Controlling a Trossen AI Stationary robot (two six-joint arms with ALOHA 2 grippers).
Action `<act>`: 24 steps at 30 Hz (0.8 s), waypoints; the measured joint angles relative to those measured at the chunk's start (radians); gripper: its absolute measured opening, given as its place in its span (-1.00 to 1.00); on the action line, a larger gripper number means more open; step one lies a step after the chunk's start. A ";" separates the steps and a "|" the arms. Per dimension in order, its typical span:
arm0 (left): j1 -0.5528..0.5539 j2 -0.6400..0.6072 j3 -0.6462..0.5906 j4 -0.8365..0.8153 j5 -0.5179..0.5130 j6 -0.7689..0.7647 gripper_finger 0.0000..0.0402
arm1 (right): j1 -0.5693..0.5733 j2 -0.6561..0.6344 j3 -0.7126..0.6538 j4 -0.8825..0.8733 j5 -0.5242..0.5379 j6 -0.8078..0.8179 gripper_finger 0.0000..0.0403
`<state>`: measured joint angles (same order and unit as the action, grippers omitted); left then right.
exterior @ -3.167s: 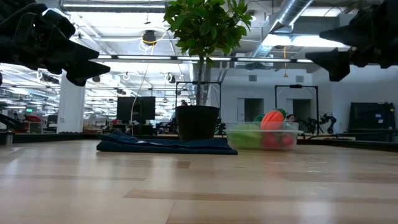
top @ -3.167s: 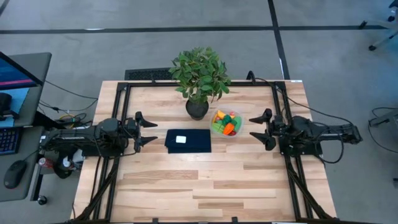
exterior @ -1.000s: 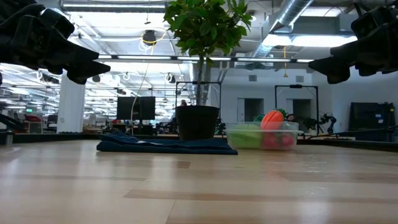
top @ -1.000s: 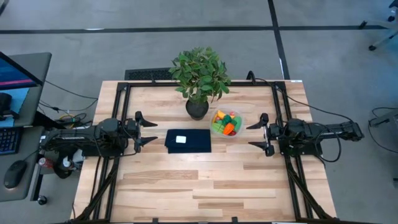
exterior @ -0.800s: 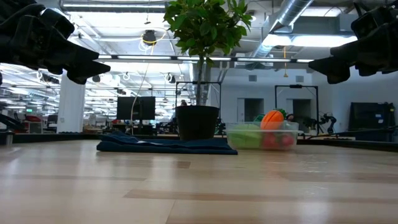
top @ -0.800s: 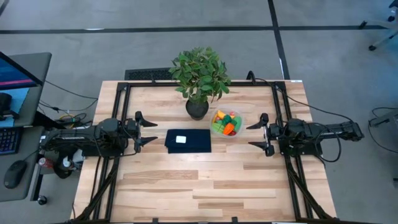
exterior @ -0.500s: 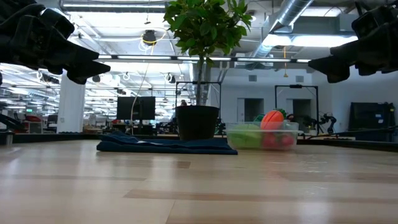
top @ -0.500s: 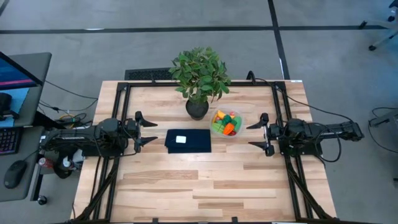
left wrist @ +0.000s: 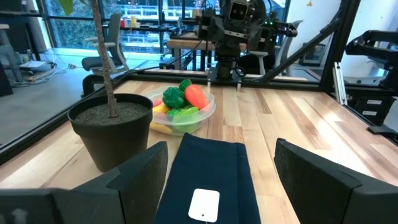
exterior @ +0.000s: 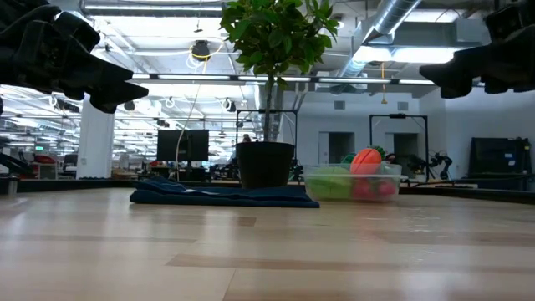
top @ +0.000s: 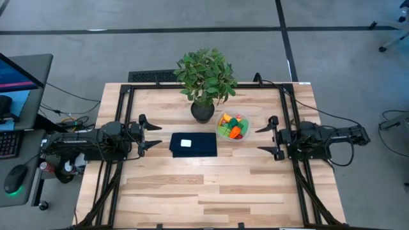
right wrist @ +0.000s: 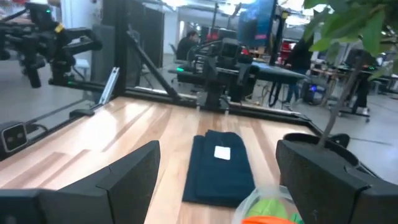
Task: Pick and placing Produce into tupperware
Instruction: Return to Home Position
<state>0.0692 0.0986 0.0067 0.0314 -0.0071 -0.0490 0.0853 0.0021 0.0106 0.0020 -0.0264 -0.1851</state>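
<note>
The tupperware [top: 232, 126], a small round clear bowl, stands on the table right of the plant pot. It also shows in the low view [exterior: 351, 182] and the left wrist view [left wrist: 205, 111]. The produce [left wrist: 183, 102] is heaped inside it: green pieces, an orange carrot, a yellow piece. My left gripper [top: 158, 135] hangs open over the table's left side, pointing level toward the middle. My right gripper [top: 259, 140] hangs open over the right side, level, a short way from the tupperware. Neither has anything between its fingers.
A leafy potted plant [top: 204, 83] stands at the far middle, its pot [top: 202, 112] just left of the tupperware. A dark blue folded cloth with a white label [top: 193, 144] lies flat at the centre. The near half of the table [top: 211, 191] is bare wood.
My right gripper has rolled a little about the line it points along, and its fingers show slightly higher in the low view. It stays open. The tupperware and produce have not moved.
</note>
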 joint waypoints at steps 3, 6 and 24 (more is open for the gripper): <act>0.000 0.000 0.000 0.000 0.000 0.000 0.40 | 0.000 0.000 0.002 -0.004 -0.007 -0.010 0.57; 0.000 0.000 0.000 0.000 0.000 0.000 0.40 | 0.000 0.000 0.004 -0.011 -0.007 -0.015 0.57; 0.000 0.000 0.000 0.000 0.000 0.000 0.40 | 0.000 0.000 0.006 -0.017 -0.003 0.001 0.57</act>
<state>0.0692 0.0986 0.0067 0.0315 -0.0071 -0.0490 0.0849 0.0025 0.0166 -0.0147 -0.0292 -0.1837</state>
